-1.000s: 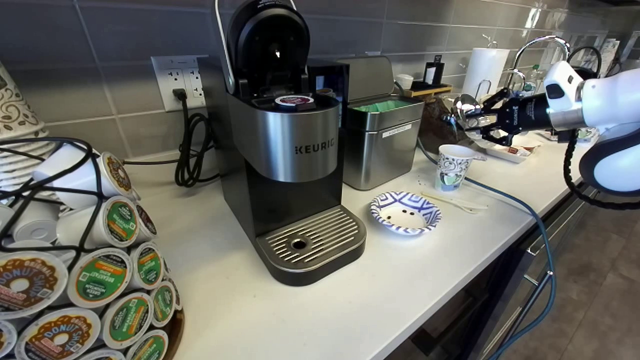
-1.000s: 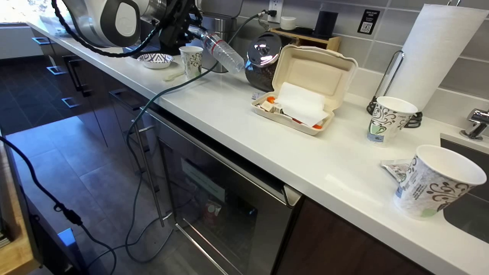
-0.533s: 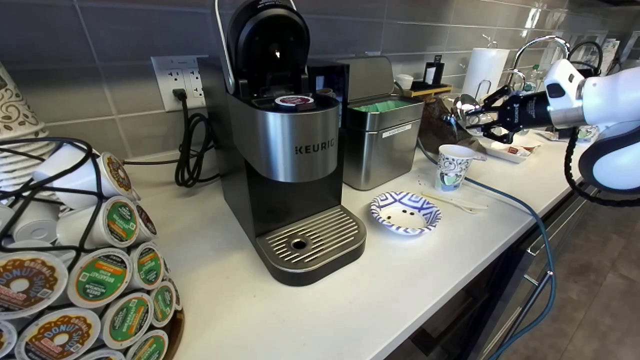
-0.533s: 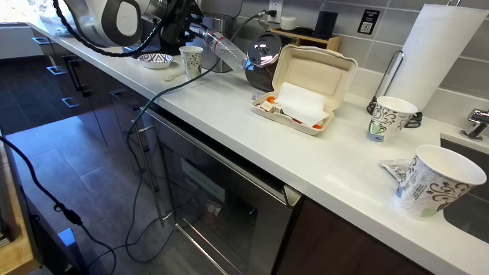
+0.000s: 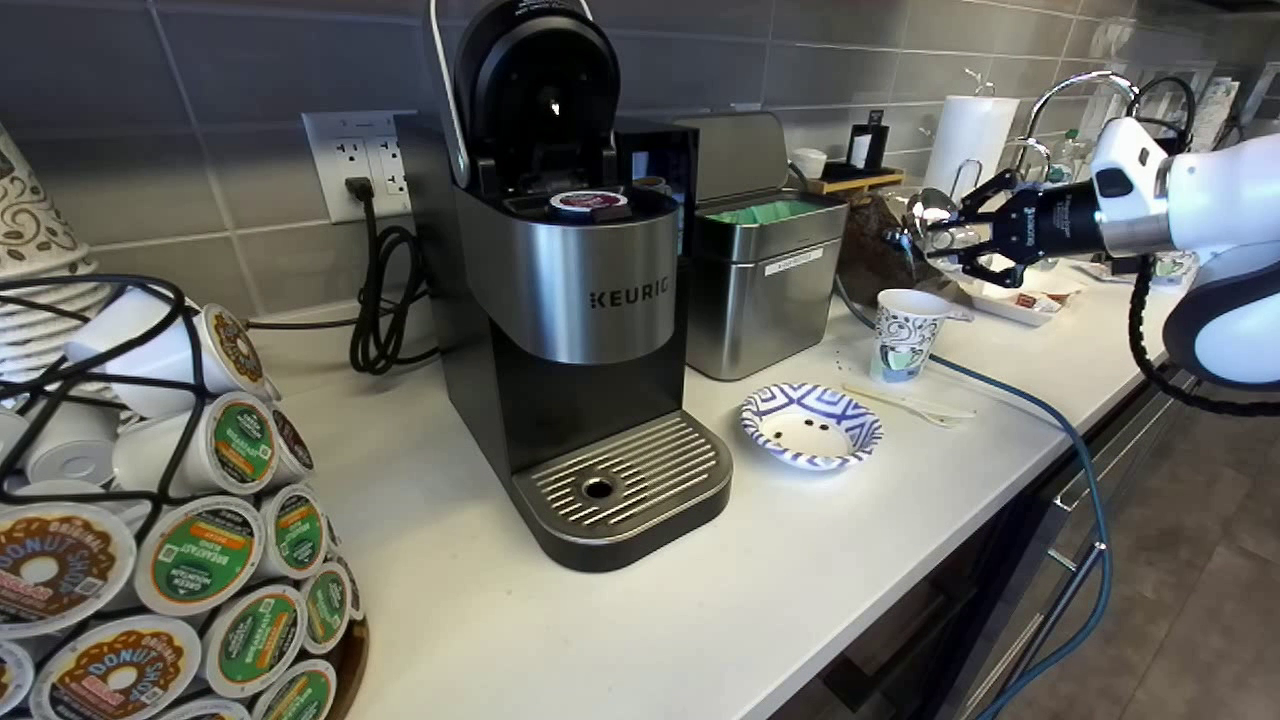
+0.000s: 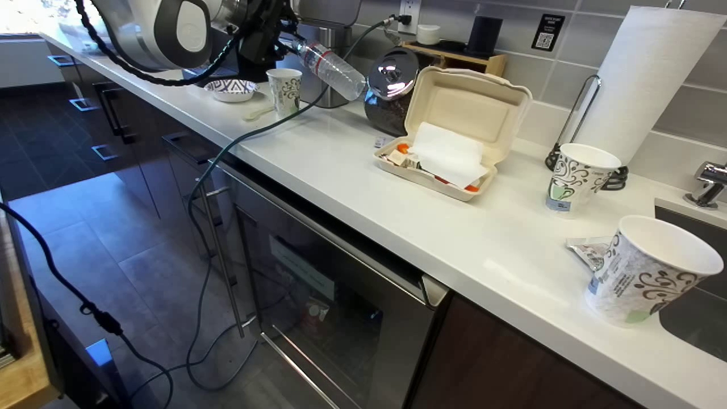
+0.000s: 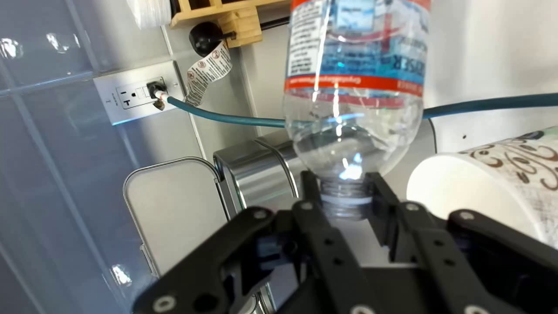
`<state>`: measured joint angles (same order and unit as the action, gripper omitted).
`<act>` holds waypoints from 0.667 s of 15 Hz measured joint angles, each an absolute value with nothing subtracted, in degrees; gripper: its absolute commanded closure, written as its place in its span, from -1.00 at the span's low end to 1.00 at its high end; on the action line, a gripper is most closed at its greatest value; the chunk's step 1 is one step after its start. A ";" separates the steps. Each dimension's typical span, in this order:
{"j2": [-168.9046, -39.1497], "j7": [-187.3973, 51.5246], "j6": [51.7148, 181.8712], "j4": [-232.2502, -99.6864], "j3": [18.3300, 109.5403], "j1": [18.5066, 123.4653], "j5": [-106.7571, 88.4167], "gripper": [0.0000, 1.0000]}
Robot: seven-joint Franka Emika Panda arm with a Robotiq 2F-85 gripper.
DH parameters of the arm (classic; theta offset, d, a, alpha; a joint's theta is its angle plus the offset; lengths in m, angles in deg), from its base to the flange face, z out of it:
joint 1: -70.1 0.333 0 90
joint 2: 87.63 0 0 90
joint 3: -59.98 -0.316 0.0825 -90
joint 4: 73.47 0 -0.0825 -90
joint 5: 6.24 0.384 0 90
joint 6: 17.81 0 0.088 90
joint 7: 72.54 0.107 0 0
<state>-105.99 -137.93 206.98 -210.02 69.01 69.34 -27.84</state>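
My gripper [image 7: 344, 187] is shut on the neck of a clear plastic bottle [image 7: 357, 48], its two fingers pressing from either side. The bottle has a blue and red label and looks empty. In an exterior view the bottle [image 6: 335, 71] slants down away from the gripper [image 6: 288, 42], base lowest, held above the counter. A patterned paper cup [image 5: 903, 340] stands upright below the gripper [image 5: 945, 240]; its white mouth shows beside the right finger in the wrist view. Behind the bottle's base sits a dark glass jar [image 6: 377, 113]; whether they touch I cannot tell.
A Keurig machine [image 5: 560, 290] has its lid raised over a pod. Between it and the cup are a blue-patterned bowl [image 5: 862, 425] and a metal canister [image 5: 765, 320]. A cable [image 6: 244, 139] crosses the counter edge. An open takeout box [image 6: 471, 108] and paper cup [image 6: 579, 182] stand farther along.
The bottle's base has risen slightly, so it slants a little less steeply. The arm has shifted only a little, and the gripper has kept its hold. Nothing else has moved.
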 measured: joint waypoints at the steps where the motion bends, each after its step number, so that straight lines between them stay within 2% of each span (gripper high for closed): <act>1: -106.03 -137.81 207.02 -209.98 68.99 69.28 -27.89 0.37; 7: -106.13 -137.70 207.03 -209.92 68.94 69.16 -27.89 0.37; 8: -106.13 -137.70 207.03 -209.92 68.94 69.16 -27.89 0.84; 10: -106.15 -137.63 207.03 -209.95 68.94 69.16 -27.89 0.84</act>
